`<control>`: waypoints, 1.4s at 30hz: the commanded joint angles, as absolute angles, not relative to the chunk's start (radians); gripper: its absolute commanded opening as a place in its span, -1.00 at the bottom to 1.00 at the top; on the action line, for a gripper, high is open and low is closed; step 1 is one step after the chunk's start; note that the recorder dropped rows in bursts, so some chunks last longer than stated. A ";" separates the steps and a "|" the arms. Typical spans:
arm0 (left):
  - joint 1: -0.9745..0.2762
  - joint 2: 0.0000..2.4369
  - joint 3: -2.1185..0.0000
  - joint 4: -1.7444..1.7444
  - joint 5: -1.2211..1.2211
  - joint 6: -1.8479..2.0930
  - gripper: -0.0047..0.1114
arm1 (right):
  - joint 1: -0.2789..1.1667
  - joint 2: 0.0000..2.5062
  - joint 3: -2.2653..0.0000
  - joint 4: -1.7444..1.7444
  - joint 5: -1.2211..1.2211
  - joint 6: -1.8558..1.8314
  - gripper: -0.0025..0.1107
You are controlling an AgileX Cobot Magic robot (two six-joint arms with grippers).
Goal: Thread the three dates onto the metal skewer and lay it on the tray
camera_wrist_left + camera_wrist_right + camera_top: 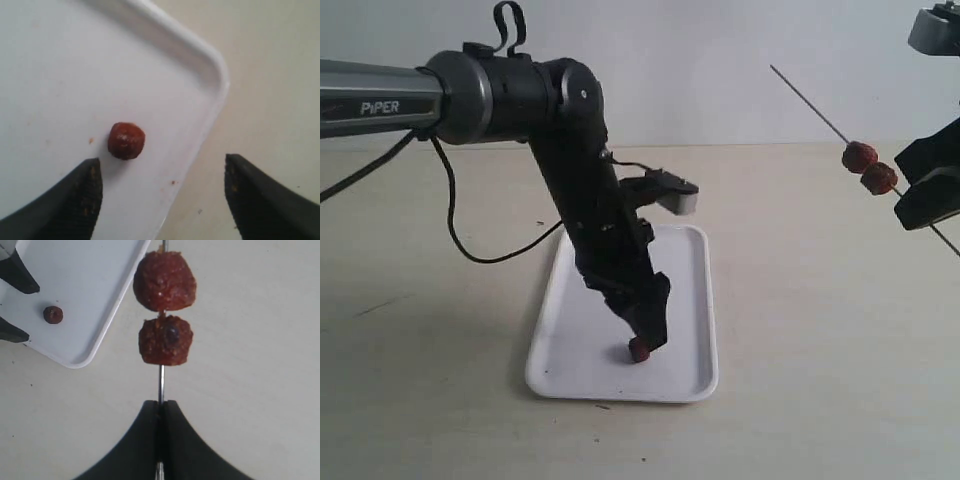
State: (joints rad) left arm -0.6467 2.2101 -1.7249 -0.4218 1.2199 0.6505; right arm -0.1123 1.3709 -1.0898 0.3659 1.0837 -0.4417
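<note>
Holding the metal skewer [161, 384] between fully closed jaws, the right end effector [161, 407] carries it in the air, off to the right of the tray [692, 300]. The rod is tilted, with its free tip pointing up and toward the middle of the scene. A first date [164, 281] and a second date [165, 340] are already threaded on it. They sit close together, with a short stretch of bare metal between the nearer one and the fingertips. Two of the three piercings therefore look done.

The third date [126, 141] lies loose on the tray, near one rounded corner, and the tray rests on the pale worktop [820, 350]. The left end effector [161, 165] is lowered over this date with its jaws spread wide and nothing in them. In the left wrist view the date sits nearer one finger than the other, and no contact with either finger shows.

As I judge it, the task is roughly past its midpoint. Still to do are closing on the last date, lifting it to the skewer's free tip, pushing it on, and laying the loaded skewer on the tray.
</note>
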 commanded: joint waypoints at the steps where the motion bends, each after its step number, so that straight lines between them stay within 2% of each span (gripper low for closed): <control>1: -0.648 2.103 -1.724 -0.580 1.221 0.811 0.24 | -0.117 1.363 -1.084 0.361 1.088 -0.447 -0.96; 13: -0.664 2.049 -1.721 -0.745 1.221 0.665 0.24 | -0.117 1.363 -1.084 0.361 1.082 -0.447 -0.96; 17: -0.668 2.046 -1.721 -0.651 1.221 0.778 0.24 | -0.117 1.363 -1.084 0.363 1.082 -0.447 -0.96; 23: -0.779 2.019 -1.717 -0.312 1.221 0.815 0.24 | -0.117 1.363 -1.084 0.363 1.082 -0.447 -0.96; 36: -0.787 2.020 -1.435 -0.240 0.879 0.864 0.24 | -0.117 1.363 -1.084 0.366 1.073 -0.449 -0.96; 42: -0.787 2.045 -1.429 -0.248 0.905 0.856 0.24 | -0.117 1.363 -1.084 0.366 1.058 -0.450 -0.96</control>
